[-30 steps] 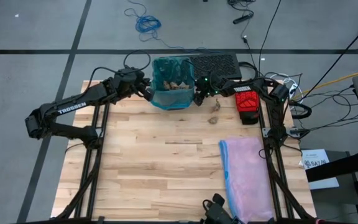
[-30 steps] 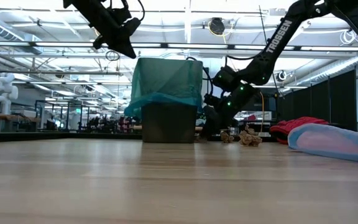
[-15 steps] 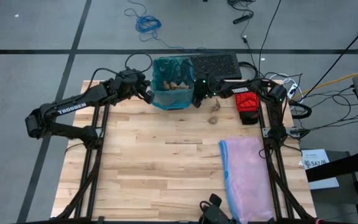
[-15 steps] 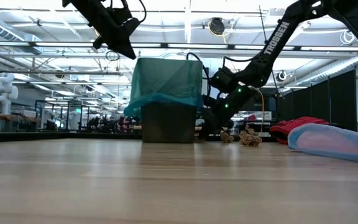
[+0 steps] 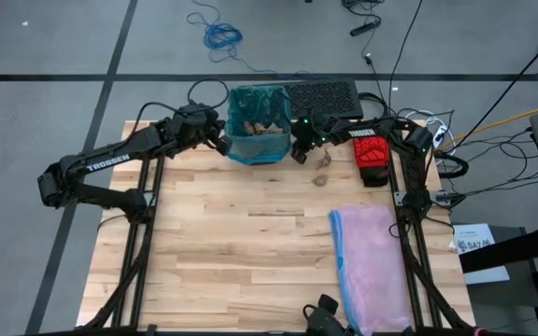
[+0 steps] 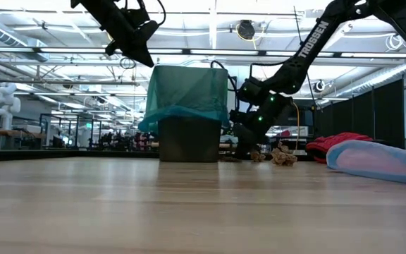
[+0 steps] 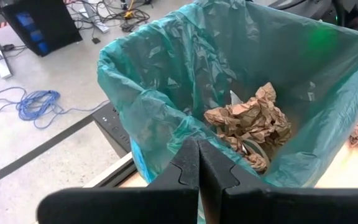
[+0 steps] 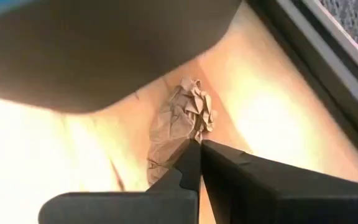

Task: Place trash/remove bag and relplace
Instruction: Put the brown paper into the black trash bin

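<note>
right gripper (image 8: pixel 199 144) | fingers closed, apparently pinching a brown paper wad (image 8: pixel 182 121) on bench (image 5: pixel 250 233) beside teal bag (image 5: pixel 260 121) | left gripper (image 7: pixel 197 163) fingers shut, empty, over bag rim

Bin (image 5: pixel 261 149) with bag (image 5: pixel 250 97) at table (image 5: pixel 250 243) far edge, paper wads (image 7: pixel 250 124) inside; left gripper (image 5: pixel 222 140) just left of bin, right gripper (image 5: pixel 299 152) just right of it at a wad (image 8: pixel 182 121); two wads (image 5: pixel 323 168) further right, then glove (image 5: pixel 372 154); folded bag (image 5: pixel 372 266) near right front
</note>
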You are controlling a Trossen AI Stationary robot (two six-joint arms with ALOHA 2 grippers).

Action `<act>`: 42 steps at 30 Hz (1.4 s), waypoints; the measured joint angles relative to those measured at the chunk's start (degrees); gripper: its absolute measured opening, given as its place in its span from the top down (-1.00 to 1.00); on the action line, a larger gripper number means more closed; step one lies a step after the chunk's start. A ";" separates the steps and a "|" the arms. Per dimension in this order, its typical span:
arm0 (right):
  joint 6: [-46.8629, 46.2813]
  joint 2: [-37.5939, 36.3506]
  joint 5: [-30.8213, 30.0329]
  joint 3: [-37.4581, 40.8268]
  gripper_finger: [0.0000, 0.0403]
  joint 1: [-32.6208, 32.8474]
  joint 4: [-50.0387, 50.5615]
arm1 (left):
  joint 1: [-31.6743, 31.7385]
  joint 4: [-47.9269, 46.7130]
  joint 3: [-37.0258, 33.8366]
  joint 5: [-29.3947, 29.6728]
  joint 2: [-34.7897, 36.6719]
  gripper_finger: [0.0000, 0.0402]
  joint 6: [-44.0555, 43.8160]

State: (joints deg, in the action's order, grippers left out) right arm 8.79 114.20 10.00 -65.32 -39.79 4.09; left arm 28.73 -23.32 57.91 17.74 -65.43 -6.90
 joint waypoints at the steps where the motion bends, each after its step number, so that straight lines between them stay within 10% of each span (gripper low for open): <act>1: 0.07 -0.29 -0.77 0.00 1.00 0.00 0.64 | 0.00 0.00 0.00 0.01 0.00 1.00 0.00; 26: 1.59 -27.85 -11.82 0.02 1.00 0.22 6.77 | -0.63 0.17 0.00 1.76 0.00 1.00 -0.08; 42: 9.56 -31.92 -13.11 0.09 1.00 11.15 -0.62 | -1.53 0.57 0.00 2.29 0.00 1.00 -0.25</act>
State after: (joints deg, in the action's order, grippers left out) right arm 18.35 82.28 -3.11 -65.23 -28.64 3.47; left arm 27.20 -22.74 57.91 20.03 -65.43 -7.15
